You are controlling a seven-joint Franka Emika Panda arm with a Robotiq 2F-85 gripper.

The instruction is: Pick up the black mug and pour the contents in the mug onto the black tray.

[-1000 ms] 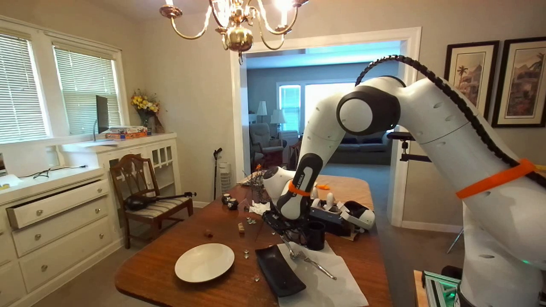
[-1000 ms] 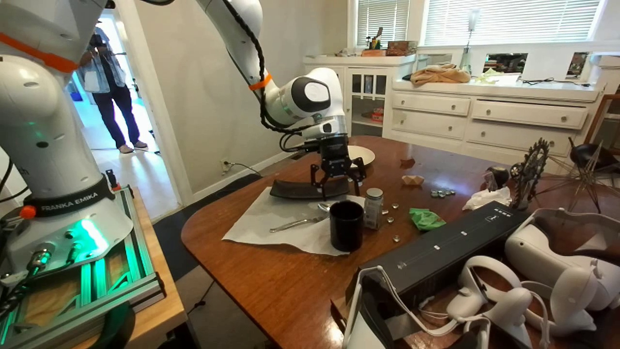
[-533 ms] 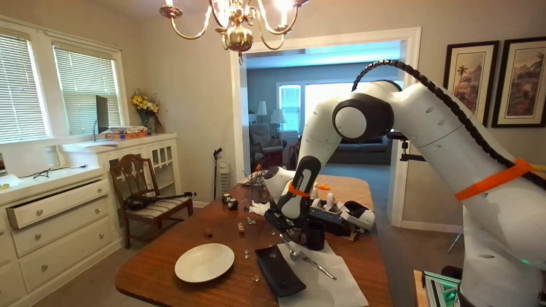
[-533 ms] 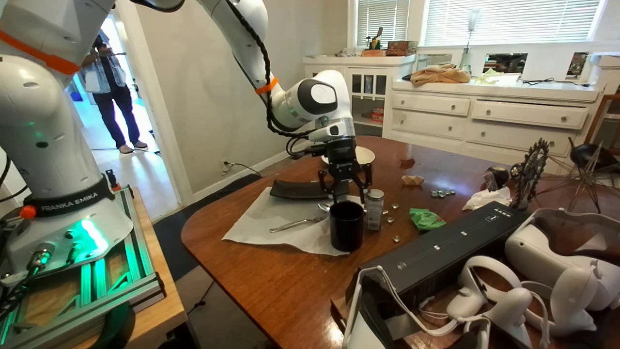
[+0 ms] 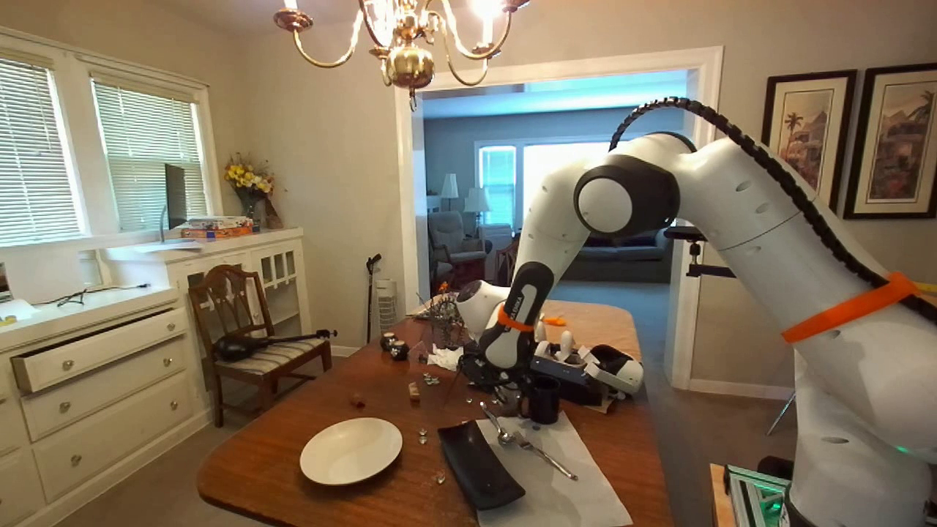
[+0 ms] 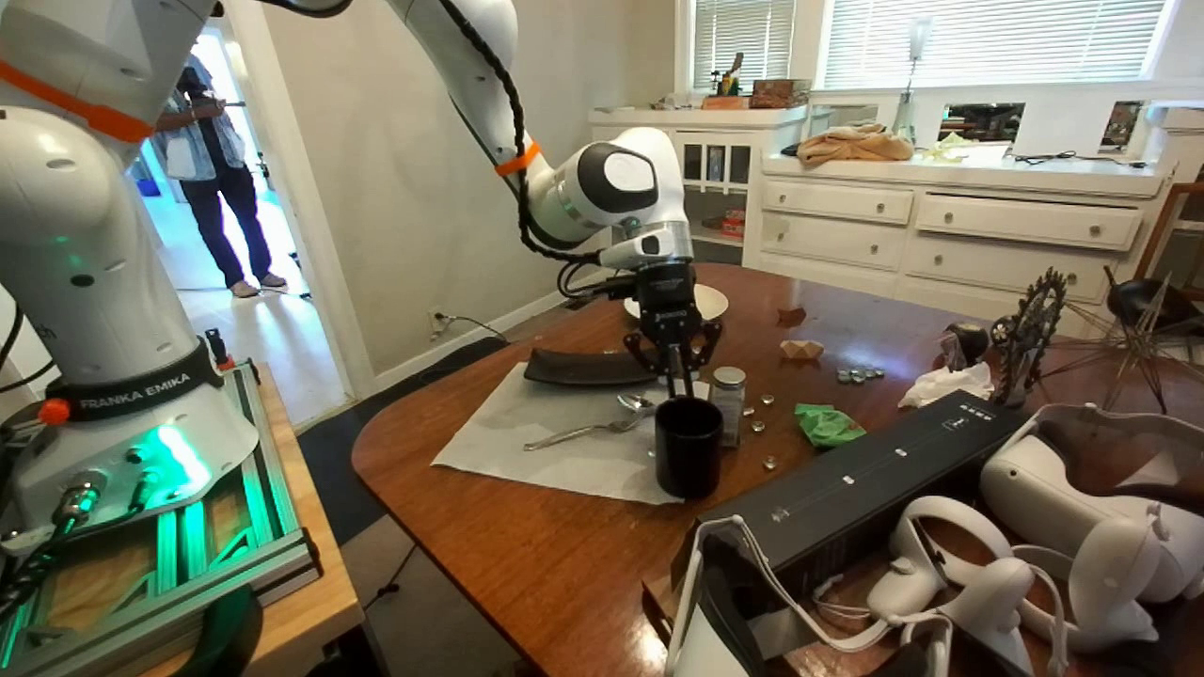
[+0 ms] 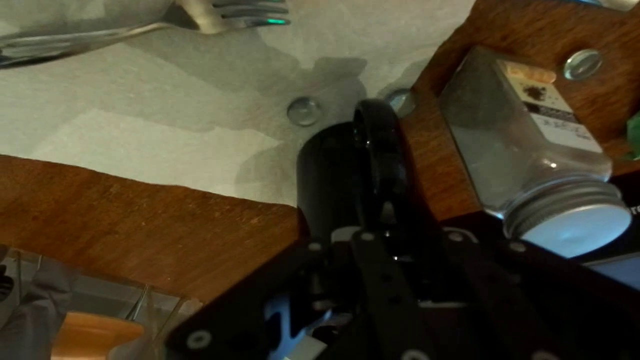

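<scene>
The black mug (image 6: 689, 456) stands upright near the edge of the white paper sheet, its handle (image 7: 377, 150) turned toward my gripper (image 6: 679, 387). Both fingers are drawn close together at the handle side, and the gripper looks shut on it. Dark surfaces blur the exact contact in the wrist view, and the inside of the mug is hidden. The black tray (image 5: 480, 465), a thin rectangle, lies partly on the paper, nearer the white plate than the mug. Behind the gripper it shows again as a dark strip (image 6: 588, 369) in an exterior view.
A clear jar with a metal lid (image 7: 520, 125) stands close beside the mug. Fork (image 6: 578, 434) and spoon (image 5: 494, 424) lie on the paper (image 5: 578, 476). A long black box (image 6: 875, 480) and a white headset (image 6: 1053, 489) are near the mug. The white plate (image 5: 351, 451) is past the tray.
The gripper moved sideways to the mug, and its spread fingers drew together at the handle. The mug shifted slightly toward the black box, away from the tray.
</scene>
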